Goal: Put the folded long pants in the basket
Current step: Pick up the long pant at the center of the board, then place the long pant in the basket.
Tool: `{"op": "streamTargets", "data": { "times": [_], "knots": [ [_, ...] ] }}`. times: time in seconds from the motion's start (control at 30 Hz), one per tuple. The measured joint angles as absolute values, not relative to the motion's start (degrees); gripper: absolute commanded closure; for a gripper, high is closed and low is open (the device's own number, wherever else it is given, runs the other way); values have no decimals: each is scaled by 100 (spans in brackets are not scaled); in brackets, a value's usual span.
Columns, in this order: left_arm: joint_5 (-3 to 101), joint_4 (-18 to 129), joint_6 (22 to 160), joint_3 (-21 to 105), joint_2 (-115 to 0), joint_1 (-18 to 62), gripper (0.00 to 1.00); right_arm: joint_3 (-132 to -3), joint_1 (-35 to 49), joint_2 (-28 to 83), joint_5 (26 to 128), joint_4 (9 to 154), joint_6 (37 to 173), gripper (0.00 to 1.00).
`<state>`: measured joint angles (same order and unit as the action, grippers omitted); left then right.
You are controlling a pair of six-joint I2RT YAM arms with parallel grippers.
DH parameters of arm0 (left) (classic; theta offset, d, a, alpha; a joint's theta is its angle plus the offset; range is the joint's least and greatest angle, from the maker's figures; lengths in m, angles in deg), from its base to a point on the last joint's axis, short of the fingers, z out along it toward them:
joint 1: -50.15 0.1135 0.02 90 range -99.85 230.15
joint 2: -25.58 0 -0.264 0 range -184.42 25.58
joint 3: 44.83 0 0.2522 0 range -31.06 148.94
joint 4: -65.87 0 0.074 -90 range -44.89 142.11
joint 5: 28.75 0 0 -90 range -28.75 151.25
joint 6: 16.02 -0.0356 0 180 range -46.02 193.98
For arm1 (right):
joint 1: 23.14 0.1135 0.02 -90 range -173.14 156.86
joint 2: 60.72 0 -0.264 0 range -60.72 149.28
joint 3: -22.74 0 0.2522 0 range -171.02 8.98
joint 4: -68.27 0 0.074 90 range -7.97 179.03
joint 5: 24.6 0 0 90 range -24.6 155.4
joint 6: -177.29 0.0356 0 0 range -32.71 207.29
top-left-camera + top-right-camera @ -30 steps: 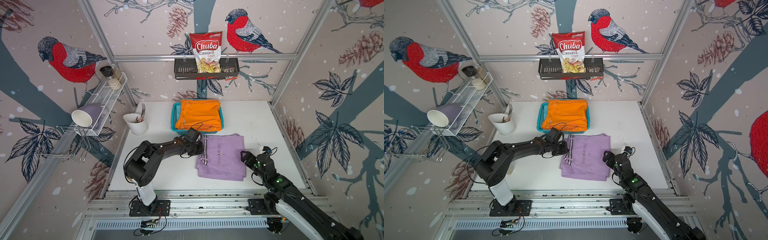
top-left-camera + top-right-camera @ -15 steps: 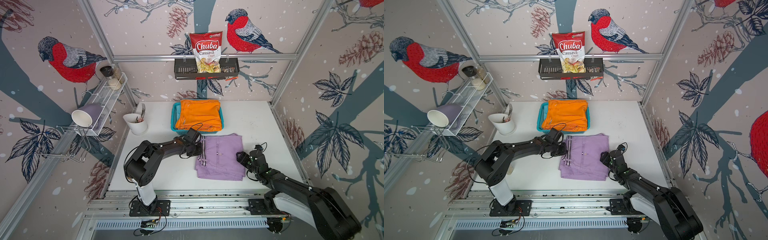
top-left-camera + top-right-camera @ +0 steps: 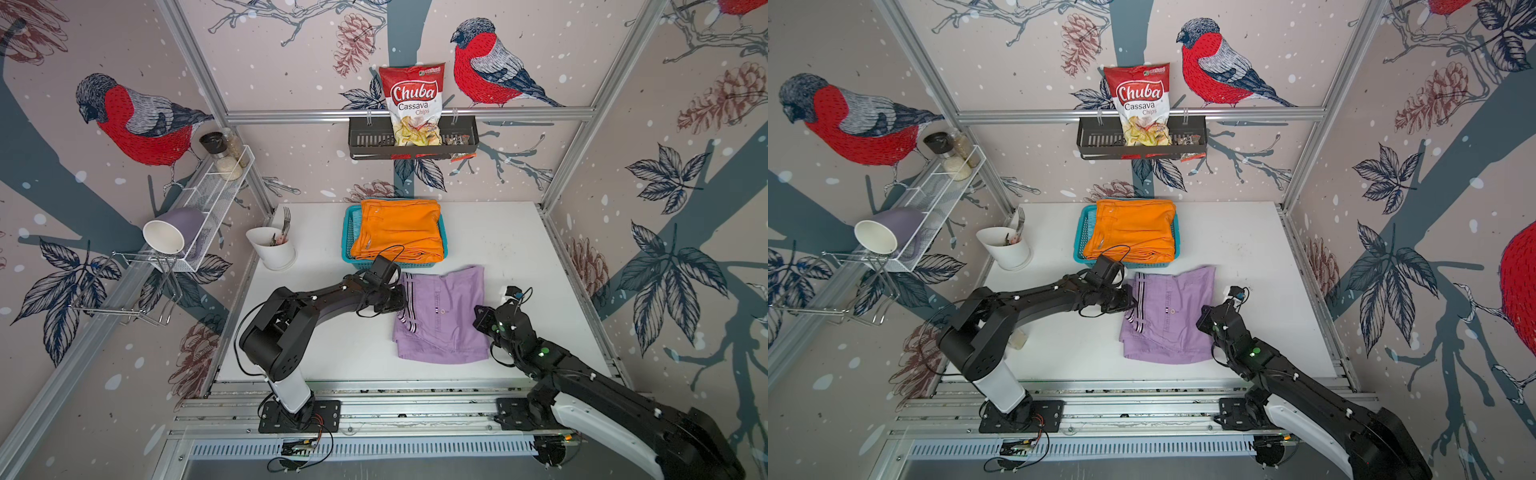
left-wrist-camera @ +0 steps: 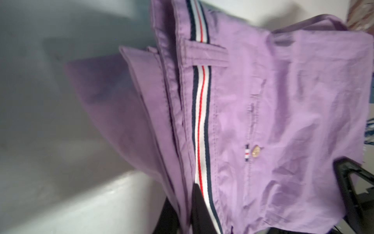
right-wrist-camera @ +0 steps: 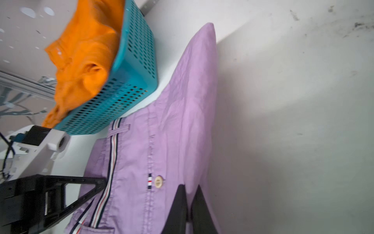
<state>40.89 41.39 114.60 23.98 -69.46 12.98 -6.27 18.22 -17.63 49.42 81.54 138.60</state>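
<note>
The lilac long pants (image 3: 440,316) lie folded on the white table (image 3: 519,249), just in front of the turquoise basket (image 3: 347,232). Orange long pants (image 3: 399,228) fill the basket and bulge over its rim. My left gripper (image 3: 401,298) is shut on the lilac pants' striped waistband edge; in the left wrist view the cloth (image 4: 263,101) runs between the jaws of that gripper (image 4: 188,212). My right gripper (image 3: 481,322) is shut on the opposite edge. In the right wrist view a fold of the pants (image 5: 162,141) is pinched in that gripper (image 5: 189,202). The basket (image 5: 131,81) shows beyond.
A white cup with cutlery (image 3: 272,249) stands at the table's back left. A black wall rack (image 3: 365,139) holds a chips bag (image 3: 413,104). On the left wall a white wire shelf (image 3: 216,187) carries jars and a purple mug (image 3: 174,232).
My right gripper has moved in onto the lilac pants' right edge and closed on the cloth. The left gripper has stayed shut on the waistband.
</note>
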Motion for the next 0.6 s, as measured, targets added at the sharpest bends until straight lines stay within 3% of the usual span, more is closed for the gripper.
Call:
{"op": "streamTargets", "data": {
  "times": [0.33,0.6],
  "knots": [
    [3770,3391,11921,2621,-4938,807,100,-1798,2587,-2657,4616,9603,14022,100],
    [3818,2467,12021,3777,-4365,1532,100,-2605,2600,-2585,4531,9622,13827,100]
  ]
}}
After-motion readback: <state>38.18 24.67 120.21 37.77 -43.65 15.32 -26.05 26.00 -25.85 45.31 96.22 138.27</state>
